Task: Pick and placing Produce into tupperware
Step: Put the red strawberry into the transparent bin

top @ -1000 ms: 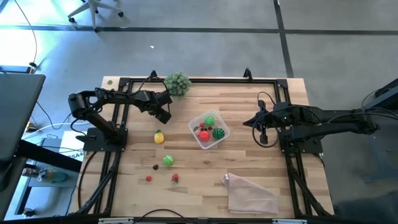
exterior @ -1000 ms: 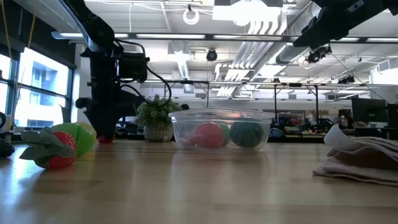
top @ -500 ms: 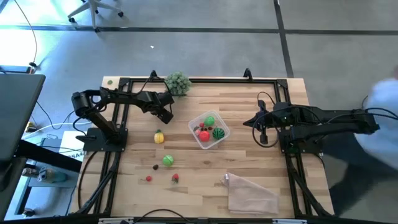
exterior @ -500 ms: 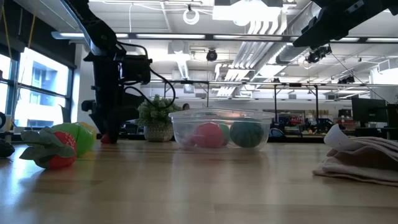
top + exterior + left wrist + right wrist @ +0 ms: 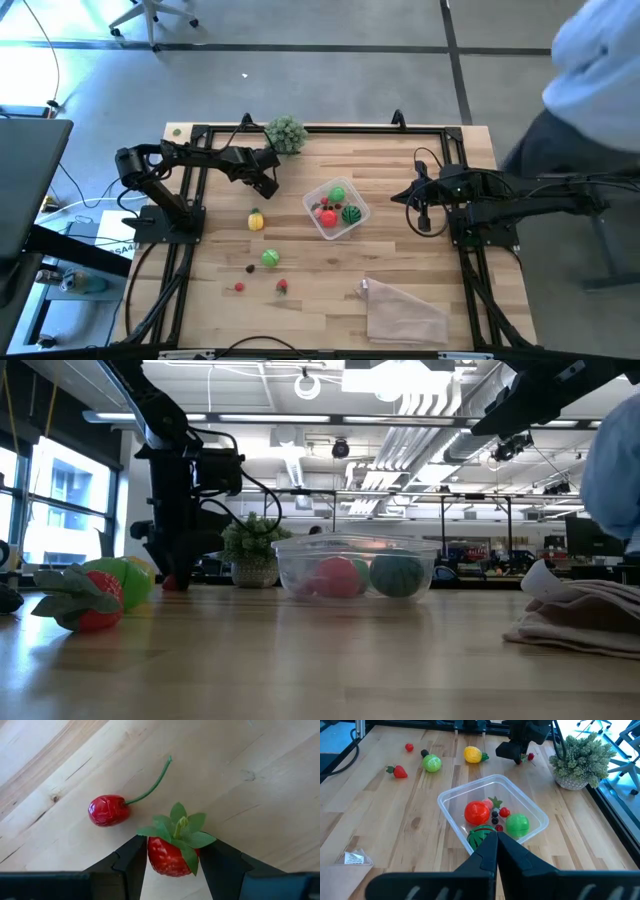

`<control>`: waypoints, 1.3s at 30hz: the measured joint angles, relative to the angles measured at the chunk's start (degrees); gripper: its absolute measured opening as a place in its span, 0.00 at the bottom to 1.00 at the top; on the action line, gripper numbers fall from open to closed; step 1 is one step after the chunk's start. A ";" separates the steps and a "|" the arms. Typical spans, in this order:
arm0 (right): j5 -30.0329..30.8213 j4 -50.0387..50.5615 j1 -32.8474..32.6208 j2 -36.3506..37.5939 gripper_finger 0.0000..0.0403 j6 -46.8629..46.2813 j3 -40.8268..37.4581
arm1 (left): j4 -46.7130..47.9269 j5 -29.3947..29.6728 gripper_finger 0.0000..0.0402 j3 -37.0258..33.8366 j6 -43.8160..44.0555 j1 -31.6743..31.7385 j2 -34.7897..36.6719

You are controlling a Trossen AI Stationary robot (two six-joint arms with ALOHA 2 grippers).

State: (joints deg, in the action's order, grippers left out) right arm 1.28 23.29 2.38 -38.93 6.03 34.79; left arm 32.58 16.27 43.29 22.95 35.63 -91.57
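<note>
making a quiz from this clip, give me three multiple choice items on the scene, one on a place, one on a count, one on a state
1. Where does the bushy grey-green leafy clump stand?
A. at the table's far edge
B. inside the tub
C. on the plastic bag

2. How many loose cherries with a green stem lie beside the red strawberry with green leaves in the left wrist view?
A. none
B. one
C. three

3. What is the state of the left gripper?
A. wide open and empty
B. part open around the strawberry
C. holding the tub

Answers:
1 A: the high view shows the clump by the far frame rail, behind the small clear plastic tub.
2 B: a single cherry lies there.
3 B: its fingers flank the strawberry.
</note>
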 joint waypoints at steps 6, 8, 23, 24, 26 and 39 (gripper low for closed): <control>0.00 0.00 0.01 0.01 0.00 0.01 0.00 | 0.00 -0.02 0.41 -0.02 0.10 -0.01 0.00; 0.00 0.00 -0.01 -0.01 0.00 0.01 0.00 | 0.02 -0.02 0.41 -0.02 0.45 -0.01 -0.02; -0.01 0.00 -0.01 -0.01 0.00 0.00 0.00 | 0.02 -0.07 0.41 -0.04 1.30 -0.01 -0.04; 0.00 0.00 0.00 -0.01 0.00 0.00 0.00 | 0.02 -0.11 0.41 -0.06 1.34 -0.01 -0.04; 0.00 0.00 -0.01 -0.01 0.00 0.01 0.00 | 0.00 -0.22 0.38 -0.07 1.39 -0.01 -0.04; 0.00 0.00 -0.01 -0.01 0.00 0.01 0.02 | -0.09 -0.17 0.40 -0.07 1.41 -0.01 -0.09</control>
State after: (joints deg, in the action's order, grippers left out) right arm 1.28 23.29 2.37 -38.94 6.04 34.80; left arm 32.49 16.10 43.22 24.36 35.62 -91.66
